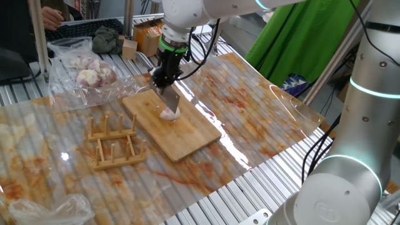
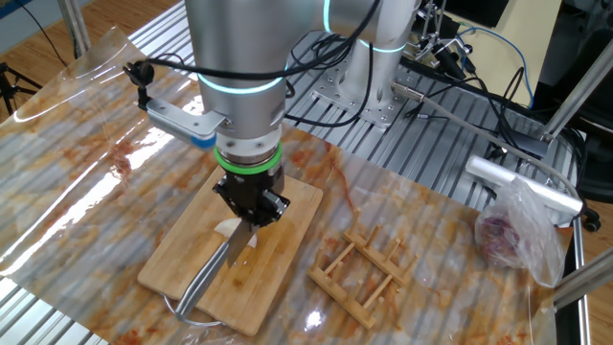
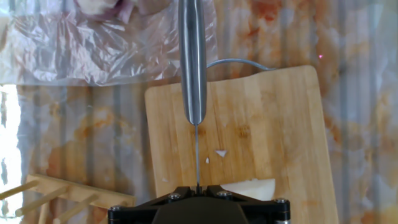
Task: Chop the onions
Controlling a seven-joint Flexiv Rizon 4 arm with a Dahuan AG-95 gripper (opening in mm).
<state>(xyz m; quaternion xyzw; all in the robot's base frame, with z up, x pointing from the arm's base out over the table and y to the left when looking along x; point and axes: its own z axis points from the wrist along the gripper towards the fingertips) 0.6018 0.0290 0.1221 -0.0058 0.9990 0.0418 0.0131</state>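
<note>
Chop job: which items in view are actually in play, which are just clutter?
In play:
- gripper, shut on the knife
- knife
- onion under the blade
- cutting board

Clutter:
- wooden rack
- plastic bag of larger onions
- small wooden block

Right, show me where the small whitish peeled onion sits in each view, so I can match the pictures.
One fixed view: small whitish peeled onion on the bamboo cutting board, under the cleaver blade.
Other fixed view: a pale sliver left of the gripper, mostly hidden.
Hand view: bottom edge, right of the blade line.
Shared landmark: the wooden dish rack beside the board.
</note>
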